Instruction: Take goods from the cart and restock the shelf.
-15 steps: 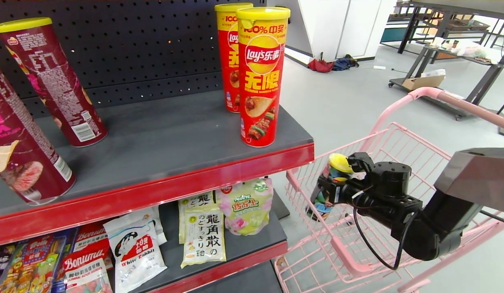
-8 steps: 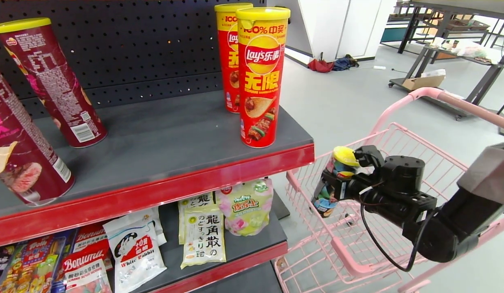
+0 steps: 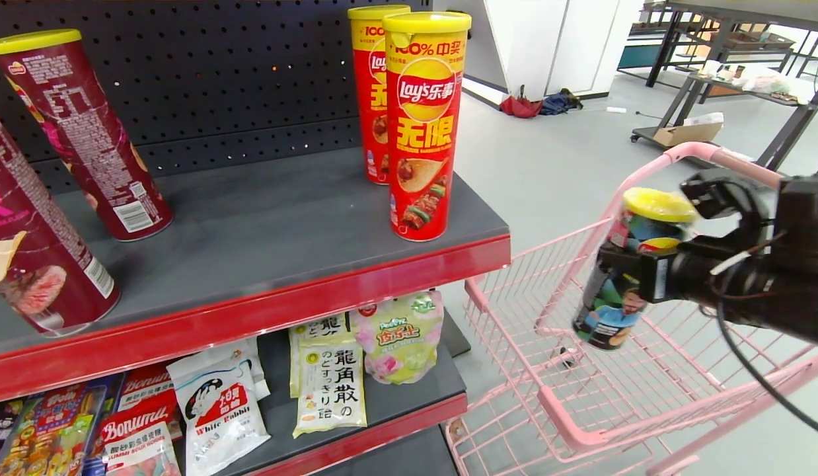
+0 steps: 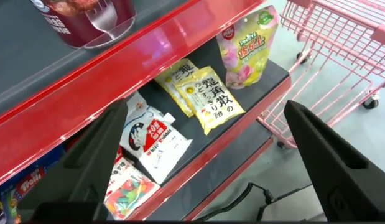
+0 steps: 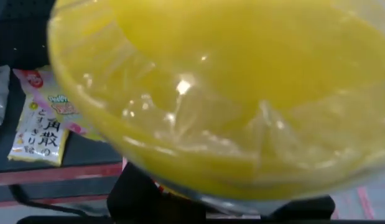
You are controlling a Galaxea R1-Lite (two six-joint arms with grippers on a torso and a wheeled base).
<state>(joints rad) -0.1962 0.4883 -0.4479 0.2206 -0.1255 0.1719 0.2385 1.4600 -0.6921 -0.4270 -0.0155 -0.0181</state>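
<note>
While the right gripper (image 3: pixel 667 238) has its fingers closed on the upper part of a short can (image 3: pixel 610 301), just under the yellow lid (image 3: pixel 658 203), the can hangs slightly tilted above the pink cart (image 3: pixel 567 410), off to the right of the shelf and well apart from it. I judge this item about half done. The can is out of the basket, but the carry across to the top shelf (image 3: pixel 263 225) and the set-down are not yet made. The bare board between the two canister groups looks the likely spot. The left gripper (image 4: pixel 208 155) hangs in front of the lower shelf (image 4: pixel 267 81), its fingers spread wide with nothing between them. By count there is one can in hand and four tall canisters standing on the top shelf: two red canisters (image 3: pixel 425 125), one behind the other near the right end, and two maroon canisters (image 3: pixel 85 132) at the left. On the lower shelf lie two overlapping yellow-green packets (image 3: pixel 330 383), one pastel pouch (image 3: pixel 399 337) and two white bags (image 3: pixel 217 410), with more bags at the left edge, too crowded to count. The cart holds no further goods in the part of the basket in view.
</note>
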